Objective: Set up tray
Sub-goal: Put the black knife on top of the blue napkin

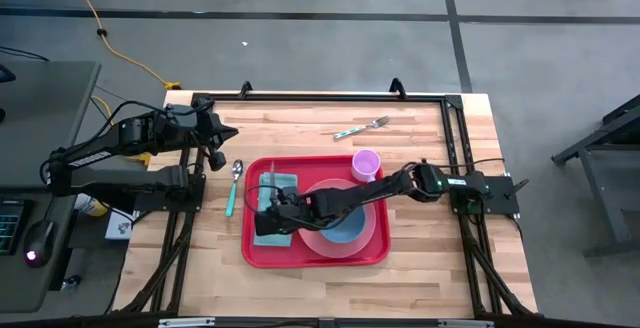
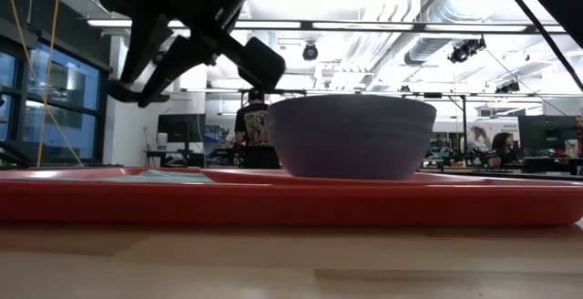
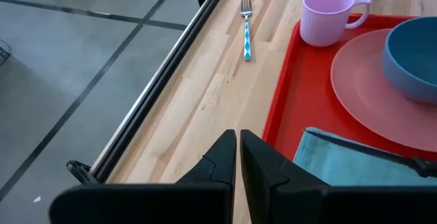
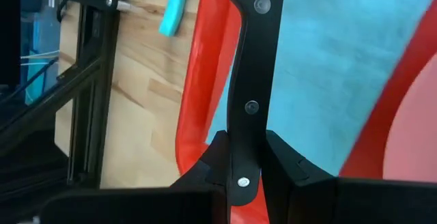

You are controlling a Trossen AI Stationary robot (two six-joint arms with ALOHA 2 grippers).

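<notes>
Your tray [image 1: 262, 253] sits at the centre of the tabletop [image 1: 420, 278], slightly toward 6 o'clock. On it, a salmon-pink plate [image 1: 372, 230] fills the 3 o'clock half with a blue bowl [image 1: 345, 230] on top, a pink mug [image 1: 366, 163] stands at the tray's 1 o'clock corner, and a teal napkin [image 1: 285, 181] lies along its 9 o'clock side.

Your right hand [image 1: 272, 208] has reached across the plate and is over the napkin. In the right wrist view its fingers [image 4: 208, 159] are clenched on a dark knife handle [image 4: 249, 80], which is held up in the air above the napkin.

Your left hand [image 1: 222, 133] is parked at the tabletop's 10 o'clock area, off the tray, with its fingers [image 3: 218, 162] pressed together and holding nothing.

A teal-handled spoon [image 1: 233, 186] lies on the wood just outside the tray at 9 o'clock. A fork [image 1: 362, 127] with a patterned teal handle rests on the wood at 12 o'clock, apart from the tray.

In the low view, people stand in the room behind the tabletop.
</notes>
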